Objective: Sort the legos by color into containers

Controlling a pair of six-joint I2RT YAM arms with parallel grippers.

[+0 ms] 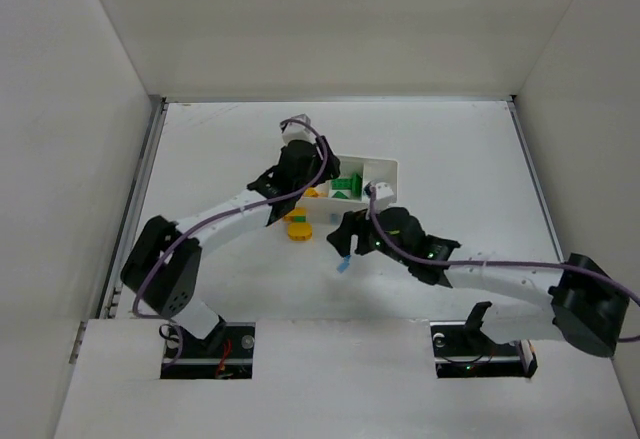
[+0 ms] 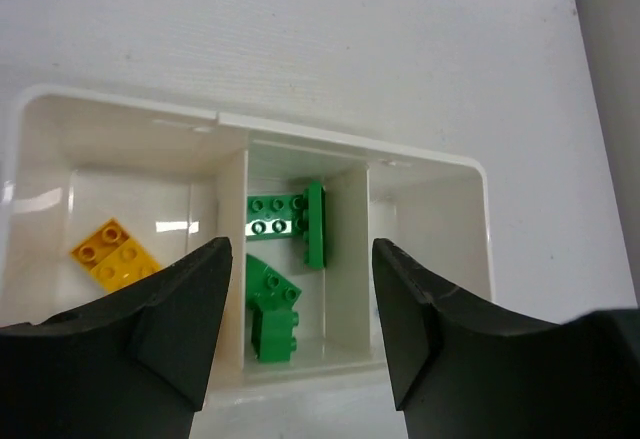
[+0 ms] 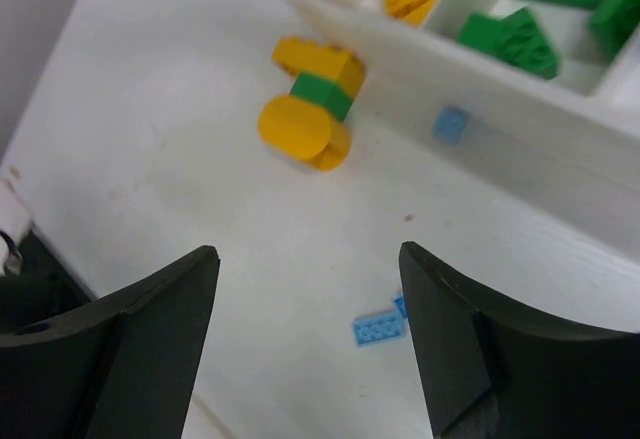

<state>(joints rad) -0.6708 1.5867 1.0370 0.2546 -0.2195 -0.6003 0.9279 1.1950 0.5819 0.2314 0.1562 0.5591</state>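
Top external view has the table (image 1: 460, 149) carrying the white tray (image 1: 392, 171) at a slant, with both arms reaching in close together; a careless swing of either could knock the other. The tray looks light, so a nudge on its rim would likely slide it out from under a drop.

The left pincer (image 2: 300, 294) hangs over the tray with its fingers spread and nothing between them. Below it a yellow brick (image 2: 113, 254) lies in the left compartment and the green bricks (image 2: 288, 221) in the middle one. The right compartment (image 2: 432, 249) shows no brick where it is visible.

The right pincer (image 3: 310, 299) is also spread and empty, above the table beside the tray. The stack (image 3: 312, 104), yellow, green and yellow joined, lies just outside the tray wall. Dropped in whole, it would put a wrong colour in some compartment.

The loose blue brick (image 3: 380, 329) lies on the table near the right fingers. Flat and tiny, it may skid rather than be pinched. The other blue brick (image 3: 450, 124) touches the tray wall, leaving little room for a finger.
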